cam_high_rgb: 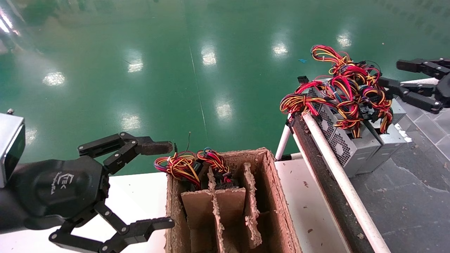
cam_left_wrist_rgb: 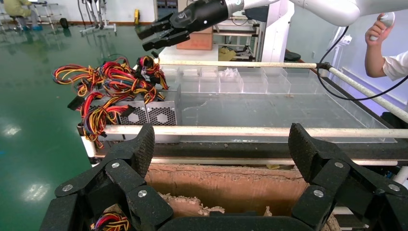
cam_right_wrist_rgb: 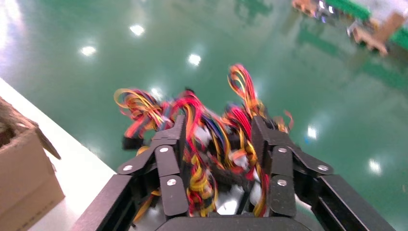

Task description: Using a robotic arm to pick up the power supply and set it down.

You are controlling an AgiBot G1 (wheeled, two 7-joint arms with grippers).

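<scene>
Several grey power supplies stand side by side at the left end of the dark bench, and their red-yellow wire bundles pile up on top. My right gripper hovers open at the bundles' right side. In the right wrist view the wires lie between its spread fingers, above a grey casing. My left gripper hangs open with nothing in it, over the white table beside the cardboard box. The left wrist view shows the supplies and the right gripper above them.
The cardboard box has torn dividers, and two more wire bundles sit in its far slots. A white rail edges the dark bench. Clear plastic bins line the bench's far side. A person's hand is beyond it. Green floor lies ahead.
</scene>
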